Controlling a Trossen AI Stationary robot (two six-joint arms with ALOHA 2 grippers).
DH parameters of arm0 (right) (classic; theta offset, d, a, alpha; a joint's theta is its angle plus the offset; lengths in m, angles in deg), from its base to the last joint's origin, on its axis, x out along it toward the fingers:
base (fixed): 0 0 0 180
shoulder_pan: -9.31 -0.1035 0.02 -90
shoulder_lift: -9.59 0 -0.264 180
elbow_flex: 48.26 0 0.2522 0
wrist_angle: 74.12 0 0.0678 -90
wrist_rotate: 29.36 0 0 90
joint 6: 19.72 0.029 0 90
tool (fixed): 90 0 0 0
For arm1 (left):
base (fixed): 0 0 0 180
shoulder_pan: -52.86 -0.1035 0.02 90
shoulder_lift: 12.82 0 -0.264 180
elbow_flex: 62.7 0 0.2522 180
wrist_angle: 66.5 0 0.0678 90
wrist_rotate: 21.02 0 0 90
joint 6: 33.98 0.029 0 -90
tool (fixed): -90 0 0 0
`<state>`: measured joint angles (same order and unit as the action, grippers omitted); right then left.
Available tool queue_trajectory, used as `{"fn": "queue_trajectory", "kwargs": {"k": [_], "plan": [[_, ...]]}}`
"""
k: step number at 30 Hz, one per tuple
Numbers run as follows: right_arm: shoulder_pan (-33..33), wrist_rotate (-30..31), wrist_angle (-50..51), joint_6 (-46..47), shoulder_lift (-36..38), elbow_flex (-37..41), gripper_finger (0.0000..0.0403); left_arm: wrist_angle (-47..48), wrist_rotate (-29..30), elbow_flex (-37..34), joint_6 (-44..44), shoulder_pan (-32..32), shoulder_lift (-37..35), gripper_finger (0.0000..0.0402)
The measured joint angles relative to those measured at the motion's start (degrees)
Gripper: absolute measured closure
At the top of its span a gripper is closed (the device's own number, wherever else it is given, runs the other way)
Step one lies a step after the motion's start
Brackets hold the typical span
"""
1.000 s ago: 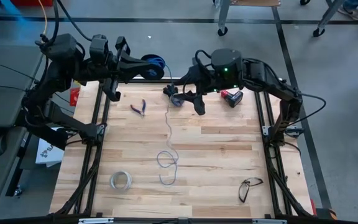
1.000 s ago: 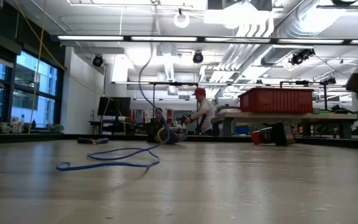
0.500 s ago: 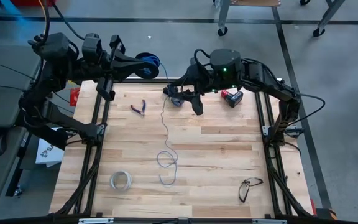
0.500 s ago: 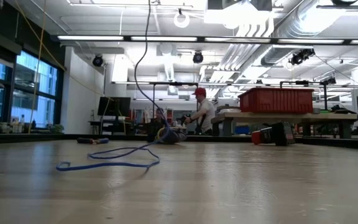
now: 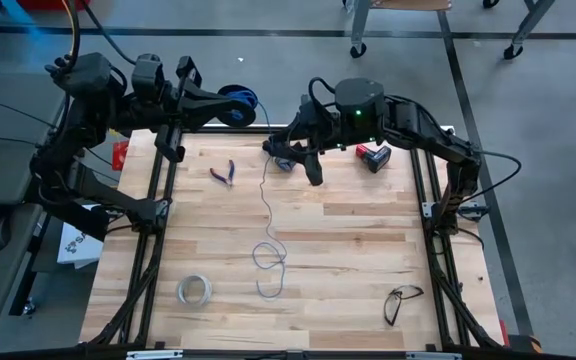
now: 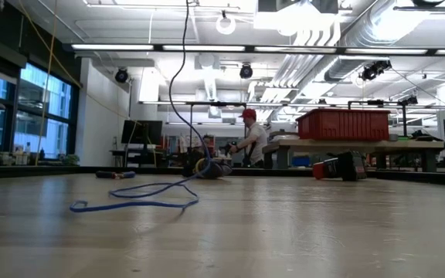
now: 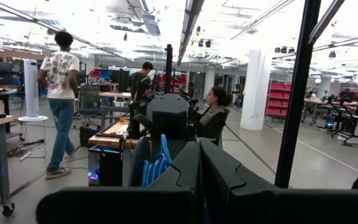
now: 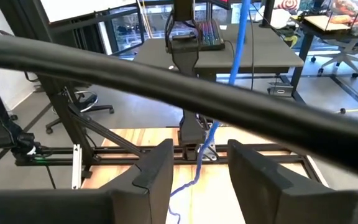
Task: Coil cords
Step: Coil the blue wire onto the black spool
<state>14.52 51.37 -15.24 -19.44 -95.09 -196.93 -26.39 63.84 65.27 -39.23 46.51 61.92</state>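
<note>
The cord is a thin blue wire. It rises from loose loops on the table and goes up out of the low view. Its small dark spool with blue windings is in my left gripper, which is shut on it beyond the table's far edge, left of centre. My right gripper hovers open over the table's far middle. The wire passes between its fingers without visibly touching them. My left gripper holds the spool at its fingertips, fingers about level and pointing toward the table's right. The spool is lifted clear, beyond the table's far edge. In the left wrist view the shut fingers cover the place of contact, so the part held stays hidden.
Small pliers lie far left, a whitish tape ring near left, glasses near right, and a red-and-black tool far right. A dark cable crosses the right wrist view. People stand in the room beyond.
My left gripper has drawn back a little toward the table's left with the spool. The wire's hanging stretch has been pulled higher, and its loops stay on the table. My right gripper's fingers have come somewhat closer together around the wire.
</note>
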Motion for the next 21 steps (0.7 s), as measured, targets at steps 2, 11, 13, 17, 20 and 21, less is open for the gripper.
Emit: {"fn": "queue_trajectory", "kwargs": {"k": [2, 11, 13, 17, 20, 21], "plan": [[0.00, -0.02, 0.09, 0.49, 0.00, 0.00, 0.0266, -0.03, 0.00, 0.00, 0.05, 0.00, 0.00, 0.0401], [-0.45, -0.66, 0.00, -0.89, 0.02, 0.00, 0.0377, -0.05, 0.67, 0.00, -0.51, 0.04, 0.02, 0.0401], [-1.39, -0.12, -0.62, -2.47, 0.01, 0.00, 0.0394, -0.31, 1.26, 0.00, -2.46, 0.02, 0.37, 0.0401], [-4.35, -0.02, -7.82, -4.86, -1.54, -0.02, 0.0400, -2.67, 1.14, 0.00, -8.41, 0.02, 2.10, 0.0401], [-6.23, 0.02, -13.52, -6.99, -3.22, -0.02, 0.0401, -6.71, -0.26, -0.07, -14.53, 0.02, 3.43, 0.0401], [-6.65, 0.08, -15.32, -8.09, -3.59, 0.00, 0.0401, -8.29, -0.59, -0.07, -16.69, 0.02, 3.67, 0.0401]]}}
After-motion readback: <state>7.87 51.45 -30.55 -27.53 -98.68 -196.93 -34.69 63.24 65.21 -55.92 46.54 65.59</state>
